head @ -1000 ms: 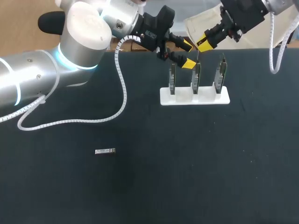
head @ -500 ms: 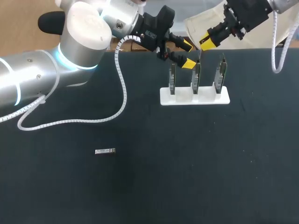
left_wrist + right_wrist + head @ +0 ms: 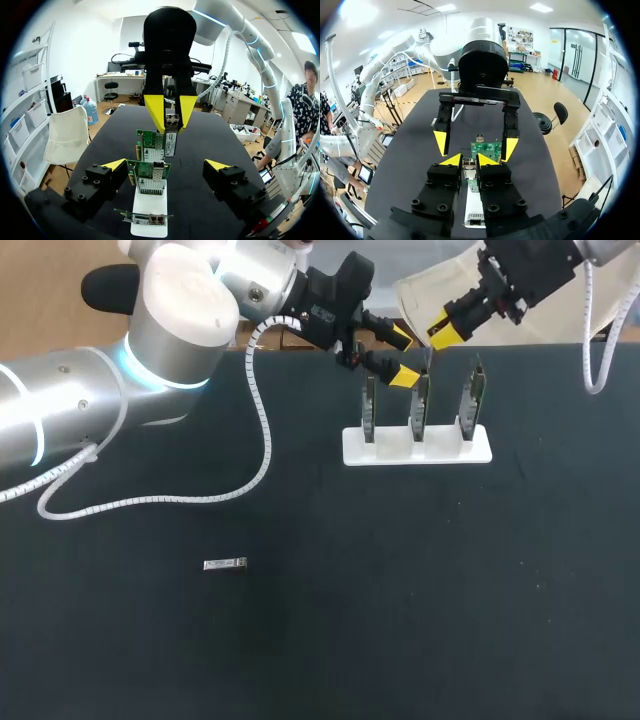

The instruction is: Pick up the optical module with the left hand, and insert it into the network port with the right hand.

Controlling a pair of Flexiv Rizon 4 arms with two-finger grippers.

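A silver optical module hangs between the yellow tips of my right gripper, which is shut on it just above the middle network card. Three green cards stand upright in a white stand at the back of the table. My left gripper hovers open beside the left and middle cards, holding nothing. From the left wrist, my left gripper frames the cards with my right gripper beyond them. A second optical module lies flat on the black table, front left.
The black tabletop spreads out in front of the stand. A white coiled cable from my left arm drapes over the table's left half. My right arm's cable hangs at the back right.
My right gripper has lifted slightly up and to the right with the module, then held still. The left arm has not moved.
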